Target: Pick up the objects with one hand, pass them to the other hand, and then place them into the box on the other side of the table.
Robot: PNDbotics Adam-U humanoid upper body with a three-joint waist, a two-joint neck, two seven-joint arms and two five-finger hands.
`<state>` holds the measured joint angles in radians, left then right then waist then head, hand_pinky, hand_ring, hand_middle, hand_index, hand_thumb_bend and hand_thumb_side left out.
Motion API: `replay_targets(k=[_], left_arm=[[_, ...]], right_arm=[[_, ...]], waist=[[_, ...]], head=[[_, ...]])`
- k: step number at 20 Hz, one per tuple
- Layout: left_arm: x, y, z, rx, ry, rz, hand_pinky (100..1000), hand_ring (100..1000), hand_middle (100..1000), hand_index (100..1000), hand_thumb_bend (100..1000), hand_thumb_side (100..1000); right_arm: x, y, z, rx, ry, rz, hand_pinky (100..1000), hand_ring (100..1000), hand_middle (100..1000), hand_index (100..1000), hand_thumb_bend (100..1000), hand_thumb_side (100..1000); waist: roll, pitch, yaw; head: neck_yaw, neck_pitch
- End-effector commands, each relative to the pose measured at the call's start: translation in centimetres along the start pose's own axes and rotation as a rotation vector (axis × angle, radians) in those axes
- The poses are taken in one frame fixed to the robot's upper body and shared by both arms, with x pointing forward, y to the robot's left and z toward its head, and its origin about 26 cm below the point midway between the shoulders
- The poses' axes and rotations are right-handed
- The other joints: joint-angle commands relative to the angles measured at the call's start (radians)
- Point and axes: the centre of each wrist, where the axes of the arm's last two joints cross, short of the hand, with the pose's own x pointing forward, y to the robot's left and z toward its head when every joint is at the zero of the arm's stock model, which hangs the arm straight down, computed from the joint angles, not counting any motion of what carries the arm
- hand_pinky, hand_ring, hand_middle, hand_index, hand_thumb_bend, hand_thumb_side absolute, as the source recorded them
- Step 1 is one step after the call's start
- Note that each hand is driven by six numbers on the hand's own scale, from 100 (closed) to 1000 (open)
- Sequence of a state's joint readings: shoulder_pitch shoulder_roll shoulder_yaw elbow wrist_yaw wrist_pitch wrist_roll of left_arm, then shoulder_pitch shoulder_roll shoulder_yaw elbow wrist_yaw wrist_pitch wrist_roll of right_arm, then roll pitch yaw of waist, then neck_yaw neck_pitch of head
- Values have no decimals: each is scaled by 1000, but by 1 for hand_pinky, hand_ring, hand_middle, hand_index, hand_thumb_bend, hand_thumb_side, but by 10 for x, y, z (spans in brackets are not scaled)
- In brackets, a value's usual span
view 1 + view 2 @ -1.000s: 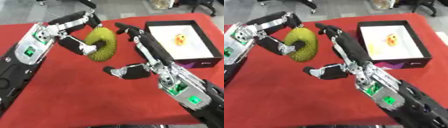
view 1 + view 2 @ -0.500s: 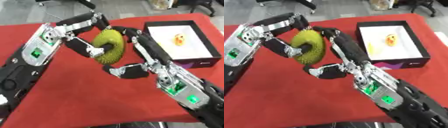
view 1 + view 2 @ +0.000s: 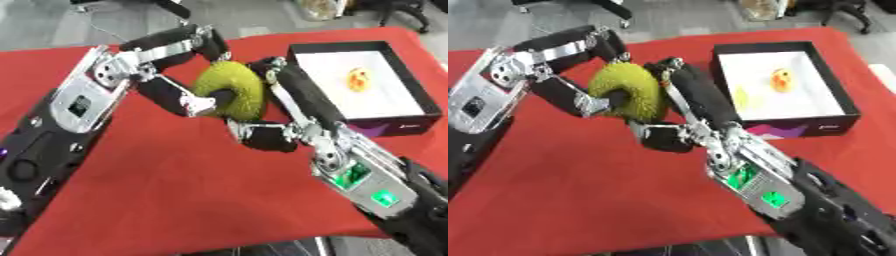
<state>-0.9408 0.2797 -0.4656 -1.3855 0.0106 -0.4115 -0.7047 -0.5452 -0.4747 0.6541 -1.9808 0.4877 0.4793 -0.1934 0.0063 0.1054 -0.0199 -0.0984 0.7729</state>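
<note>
No readable text, labels, numbers or brand marks anywhere. The black box (image 3: 846, 102) at far right has a purple-pink patch on its near outer wall, but no letters can be made out on it. Green lit squares show on the robot's right forearm (image 3: 767, 192); no characters legible on either.
</note>
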Motion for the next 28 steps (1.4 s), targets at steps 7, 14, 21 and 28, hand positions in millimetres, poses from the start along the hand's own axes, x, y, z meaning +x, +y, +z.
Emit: replay_targets(k=[7, 14, 21, 28], left_arm=[[16, 43, 41, -123, -25, -284, 806, 721, 721, 808, 100, 621], [24, 61, 107, 75, 115, -371, 814, 734, 738, 816, 100, 557], [40, 38, 165, 429, 196, -264, 765, 671, 666, 744, 100, 492], [66, 9, 191, 754, 184, -131, 739, 643, 636, 714, 100, 552]], right_arm=[[-9, -13, 3, -3, 4, 41, 467, 643, 129, 414, 100, 100], [-42, -34, 15, -60, 165, 100, 464, 647, 129, 419, 100, 100], [-103, -79, 32, -179, 575, 215, 496, 706, 180, 479, 100, 100], [-206, -106, 56, -225, 965, 279, 701, 931, 716, 933, 526, 294]], waist=[[-5, -23, 3], [-3, -24, 10], [6, -23, 48], [5, -17, 105]], head=[[-17, -3], [-42, -3], [-103, -3], [-166, -3]])
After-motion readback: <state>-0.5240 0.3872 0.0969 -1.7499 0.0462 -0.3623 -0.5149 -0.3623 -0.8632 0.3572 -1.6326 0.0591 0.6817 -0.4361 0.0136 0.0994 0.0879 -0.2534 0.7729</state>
